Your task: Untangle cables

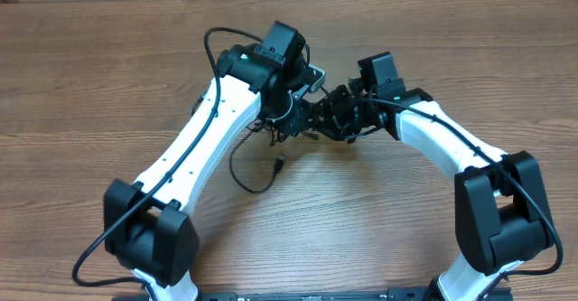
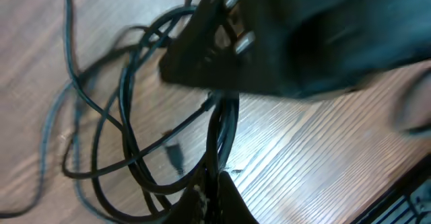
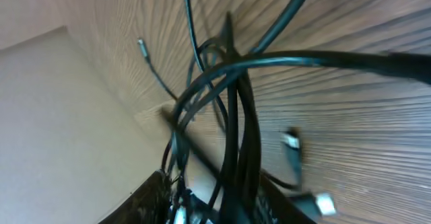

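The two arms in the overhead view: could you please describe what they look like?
Both the left arm and the right arm have smooth white links between bulky black joint housings. A thin black wire runs along each, and a boxy black camera block sits at each wrist.

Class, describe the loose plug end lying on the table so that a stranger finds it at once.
Find the wooden table, then the left arm reaching across it. Beside its inner side a thin black cable loops down; the plug is that loop's free tip, lying alone on bare wood, away from the bunched cables.
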Tool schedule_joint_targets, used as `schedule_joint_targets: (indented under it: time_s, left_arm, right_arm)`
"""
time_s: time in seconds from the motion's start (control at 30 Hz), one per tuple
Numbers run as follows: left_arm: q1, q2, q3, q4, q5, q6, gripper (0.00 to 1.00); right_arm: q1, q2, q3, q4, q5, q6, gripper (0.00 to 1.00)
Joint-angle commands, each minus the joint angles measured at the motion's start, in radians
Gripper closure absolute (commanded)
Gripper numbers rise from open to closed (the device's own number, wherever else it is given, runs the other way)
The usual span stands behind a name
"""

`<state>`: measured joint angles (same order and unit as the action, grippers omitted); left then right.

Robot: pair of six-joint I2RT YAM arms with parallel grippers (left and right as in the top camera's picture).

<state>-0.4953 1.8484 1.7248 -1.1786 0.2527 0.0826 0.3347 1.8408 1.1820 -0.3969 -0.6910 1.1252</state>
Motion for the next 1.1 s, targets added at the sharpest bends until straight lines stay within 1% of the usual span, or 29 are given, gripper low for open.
schedule_joint_targets:
  time_s: [0.0,0.07,0.13,0.23,0.3,0.33,0.43,0.5,0.53,0.57,0.6,0.73,0.77,0.8,0.83,0.87,0.9,0.97,1.03,1.07]
  left_arm:
    - [0.007,-0.109,0.081,0.009,0.016,0.027,0.96]
    - [0.011,-0.145,0.113,0.009,-0.023,0.026,0.96]
    - [0.013,-0.181,0.146,0.009,-0.067,0.021,0.96]
    - [0.013,-0.236,0.192,0.011,-0.154,0.014,0.96]
    - [0.013,-0.274,0.213,0.019,-0.211,0.013,0.96]
    - [0.013,-0.291,0.218,0.024,-0.237,0.006,0.96]
    - [0.013,-0.341,0.222,0.052,-0.301,-0.001,0.96]
    - [0.013,-0.372,0.222,0.074,-0.316,0.000,0.96]
    - [0.013,-0.383,0.222,0.084,-0.319,0.000,0.96]
    - [0.013,-0.395,0.222,0.099,-0.335,-0.004,0.96]
    - [0.013,-0.404,0.222,0.110,-0.352,-0.016,0.96]
    - [0.013,-0.419,0.222,0.154,-0.449,-0.129,0.96]
    - [0.016,-0.418,0.222,0.156,-0.457,-0.159,0.96]
    - [0.019,-0.416,0.222,0.154,-0.460,-0.190,0.96]
    - [0.027,-0.412,0.222,0.151,-0.462,-0.225,0.96]
    - [0.036,-0.408,0.222,0.149,-0.462,-0.257,0.96]
    - [0.043,-0.403,0.222,0.146,-0.462,-0.284,0.96]
    - [0.063,-0.396,0.222,0.142,-0.436,-0.321,0.96]
    - [0.087,-0.394,0.222,0.134,-0.370,-0.322,0.96]
    - [0.101,-0.394,0.222,0.127,-0.345,-0.322,0.96]
  right_arm:
    - [0.006,-0.026,-0.005,0.029,0.029,0.027,0.62]
    - [0.003,-0.026,-0.005,0.029,0.051,0.027,0.57]
    - [-0.006,-0.026,-0.005,0.029,0.054,0.006,0.50]
    - [-0.029,-0.026,-0.005,0.029,0.031,-0.045,0.50]
    - [-0.050,-0.026,-0.005,0.042,-0.013,-0.089,0.51]
    - [-0.060,-0.026,-0.005,0.055,-0.037,-0.113,0.56]
    - [-0.089,-0.027,-0.004,0.098,-0.119,-0.175,0.63]
    - [-0.108,-0.027,-0.003,0.112,-0.162,-0.217,0.64]
    - [-0.114,-0.027,-0.003,0.125,-0.189,-0.253,0.64]
    - [-0.121,-0.029,-0.003,0.140,-0.224,-0.305,0.67]
    - [-0.126,-0.034,-0.003,0.151,-0.258,-0.360,0.68]
    - [-0.134,-0.082,-0.003,0.156,-0.348,-0.595,0.65]
    - [-0.134,-0.093,-0.003,0.158,-0.346,-0.608,0.58]
    - [-0.134,-0.101,-0.003,0.160,-0.346,-0.607,0.43]
    - [-0.134,-0.106,-0.003,0.161,-0.352,-0.607,0.37]
    - [-0.134,-0.108,-0.003,0.161,-0.372,-0.607,0.33]
    - [-0.134,-0.109,-0.003,0.169,-0.407,-0.608,0.34]
    - [-0.127,-0.109,-0.003,0.201,-0.481,-0.666,0.45]
    - [-0.109,-0.111,-0.003,0.240,-0.542,-0.743,0.48]
    - [-0.099,-0.113,-0.003,0.255,-0.542,-0.750,0.48]
